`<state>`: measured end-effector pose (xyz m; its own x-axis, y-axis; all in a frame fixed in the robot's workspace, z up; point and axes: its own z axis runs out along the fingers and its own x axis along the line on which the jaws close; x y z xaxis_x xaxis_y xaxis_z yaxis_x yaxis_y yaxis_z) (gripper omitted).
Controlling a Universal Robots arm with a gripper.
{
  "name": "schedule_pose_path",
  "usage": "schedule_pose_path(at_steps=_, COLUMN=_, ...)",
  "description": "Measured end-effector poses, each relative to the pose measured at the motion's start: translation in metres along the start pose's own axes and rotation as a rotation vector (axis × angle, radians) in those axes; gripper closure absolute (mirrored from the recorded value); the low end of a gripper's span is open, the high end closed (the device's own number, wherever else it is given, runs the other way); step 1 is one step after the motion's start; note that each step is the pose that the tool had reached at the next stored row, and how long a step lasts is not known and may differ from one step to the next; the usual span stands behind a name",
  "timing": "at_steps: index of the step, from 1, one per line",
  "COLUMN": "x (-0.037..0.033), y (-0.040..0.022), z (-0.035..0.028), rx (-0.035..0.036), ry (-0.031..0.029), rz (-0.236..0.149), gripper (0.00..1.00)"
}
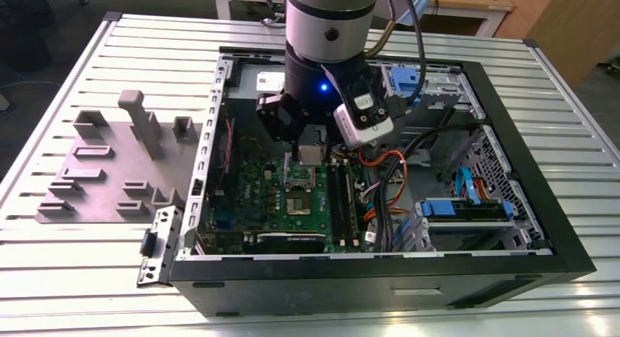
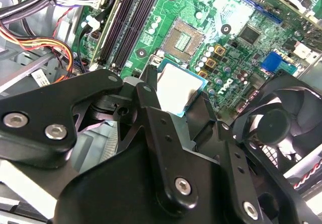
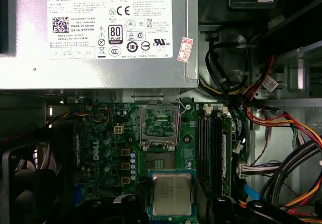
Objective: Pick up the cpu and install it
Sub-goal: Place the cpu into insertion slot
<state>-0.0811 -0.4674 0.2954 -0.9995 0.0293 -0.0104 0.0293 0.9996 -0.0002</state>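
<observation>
we see bright glare on the ribbed silver metal table (image 1: pixel 407 327); the small silver-topped square cpu (image 2: pixel 176 87) washes out white.

Computer case (image 1: pixel 388 279) sits on the worktop (image 1: pixel 87 279) toward its edge at the exterior view's right, moulded plate (image 1: pixel 107 184) just beside it toward the left edge, and inside the case the cpu (image 3: pixel 171 194) hangs in the gripper (image 3: pixel 172 206) above the circuit board (image 1: pixel 290 217), near the socket (image 3: pixel 160 123), memory slots (image 3: pixel 214 143) alongside, power supply (image 3: pixel 100 32) on the socket's far side
</observation>
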Motion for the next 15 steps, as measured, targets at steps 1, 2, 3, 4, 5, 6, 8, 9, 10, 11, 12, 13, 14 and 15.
schedule_pose_path(at_steps=1, x=0.0, y=0.0, z=0.0, rx=0.0, ry=0.0, rz=0.0, gripper=0.53)
schedule_pose_path(at_steps=2, x=0.0, y=0.0, z=0.0, rx=0.0, ry=0.0, rz=0.0, gripper=0.53)
schedule_pose_path(at_steps=3, x=0.0, y=0.0, z=0.0002, rx=-0.0001, ry=0.0, rz=0.0, gripper=0.53)
schedule_pose_path(at_steps=4, x=0.0, y=-0.0001, z=0.0007, rx=-0.0004, ry=-0.0001, rz=0.0, gripper=0.53)
schedule_pose_path(at_steps=5, x=0.0, y=-0.0001, z=0.0014, rx=-0.0005, ry=-0.0002, rz=0.0, gripper=0.53)
schedule_pose_path(at_steps=6, x=0.0, y=-0.0002, z=0.0022, rx=-0.0002, ry=0.0, rz=0.0, gripper=0.53)
schedule_pose_path(at_steps=8, x=0.0, y=-0.0002, z=0.0047, rx=-0.0002, ry=0.0, rz=0.0, gripper=0.53)
schedule_pose_path(at_steps=9, x=0.0001, y=-0.0002, z=0.006, rx=0.0, ry=-0.0001, rz=0.0, gripper=0.53)
schedule_pose_path(at_steps=10, x=0.0001, y=-0.0003, z=0.0069, rx=0.0, ry=0.0, rz=0.0, gripper=0.53)
schedule_pose_path(at_steps=11, x=0.0001, y=-0.0002, z=0.0078, rx=-0.0001, ry=0.0, rz=0.0, gripper=0.53)
schedule_pose_path(at_steps=12, x=0.0001, y=-0.0002, z=0.0082, rx=0.0, ry=0.0001, rz=0.0, gripper=0.53)
schedule_pose_path(at_steps=13, x=0.0001, y=-0.0003, z=0.0083, rx=0.0002, ry=0.0002, rz=0.0, gripper=0.53)
schedule_pose_path(at_steps=14, x=0.0001, y=-0.0003, z=0.0084, rx=0.0, ry=0.0001, rz=0.0, gripper=0.53)
schedule_pose_path(at_steps=15, x=0.0001, y=-0.0003, z=0.0085, rx=-0.0003, ry=0.0001, rz=0.0, gripper=0.53)
